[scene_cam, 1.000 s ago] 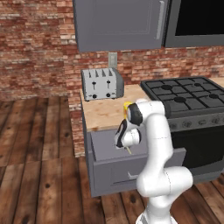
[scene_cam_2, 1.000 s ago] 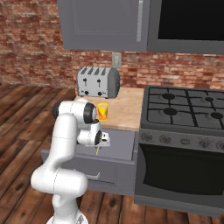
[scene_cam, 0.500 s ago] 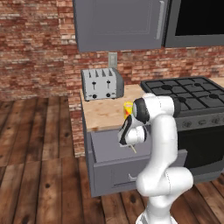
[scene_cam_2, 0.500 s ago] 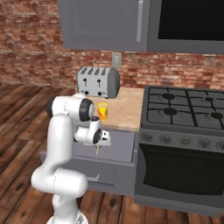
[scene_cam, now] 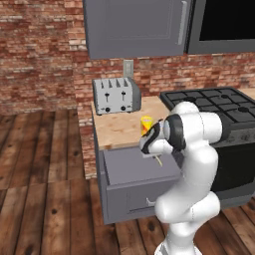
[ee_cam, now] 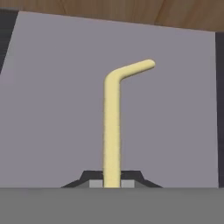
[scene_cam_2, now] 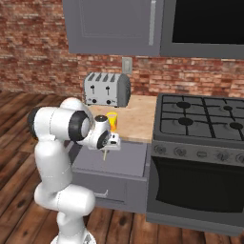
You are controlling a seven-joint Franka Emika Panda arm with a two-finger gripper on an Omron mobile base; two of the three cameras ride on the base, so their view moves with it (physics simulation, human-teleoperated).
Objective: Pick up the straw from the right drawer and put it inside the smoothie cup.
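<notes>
Yellow straw [ee_cam: 112, 127] pinched between the gripper's [ee_cam: 112, 183] two dark fingertips, jaws pressed onto its lower end; bent tip points away from the hand. Base views show the gripper [scene_cam: 152, 153] above the pulled-out right drawer [scene_cam: 134, 172], straw [scene_cam_2: 104, 155] hanging below the hand, clear of the grey drawer floor as far as I can tell. So pick-up looks done: straw is out of the drawer and in the grip. Left to do: carry it to the smoothie cup [scene_cam_2: 112, 120], which stands upright on the wood counter [scene_cam: 117, 130] just behind the drawer, near the hand, in front of the toaster [scene_cam: 116, 95]. Then line the straw over the cup mouth, lower it in, release. Drawer open. Roughly halfway, judging from this.
</notes>
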